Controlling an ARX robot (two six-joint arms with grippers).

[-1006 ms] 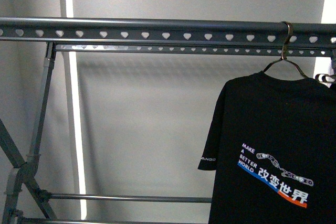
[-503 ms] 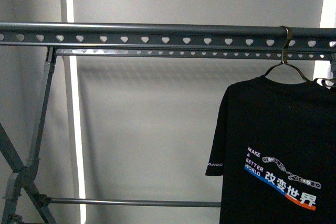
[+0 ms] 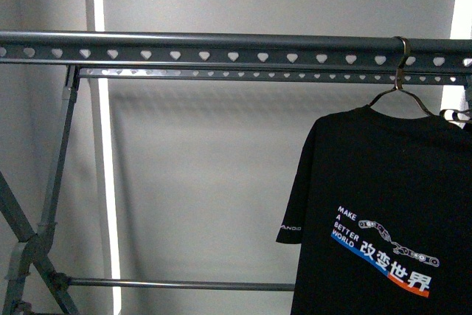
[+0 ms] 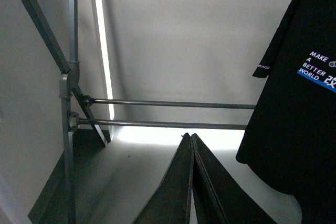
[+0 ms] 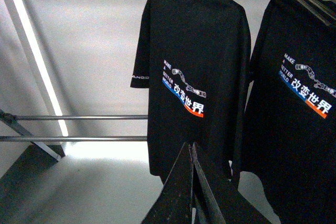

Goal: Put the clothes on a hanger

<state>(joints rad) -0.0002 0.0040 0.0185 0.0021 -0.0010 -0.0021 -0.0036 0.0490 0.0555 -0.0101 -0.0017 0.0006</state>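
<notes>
The clothes (image 3: 383,204), a black T-shirt with white "MAKE A BETTER WORLD" print, hang from a wire hook (image 3: 400,64) over the hanger (image 3: 221,38), a long grey rail with heart-shaped holes, at its right end. Neither gripper shows in the front view. In the left wrist view my left gripper (image 4: 190,136) is shut on nothing, apart from the shirt (image 4: 294,119) off to one side. In the right wrist view my right gripper (image 5: 190,144) is shut and empty, its tips before the lower hem of the shirt (image 5: 194,61); contact cannot be judged.
A second printed black shirt (image 5: 299,103) hangs beside the first. Grey tubular legs (image 3: 55,175) and lower cross bars (image 3: 177,283) stand under the rail's left part. A bright light strip (image 3: 107,182) runs down the grey wall behind.
The hanging shirt swayed slightly right half a second ago and has swung back left. The rail sits a touch lower in the front view than one second ago.
</notes>
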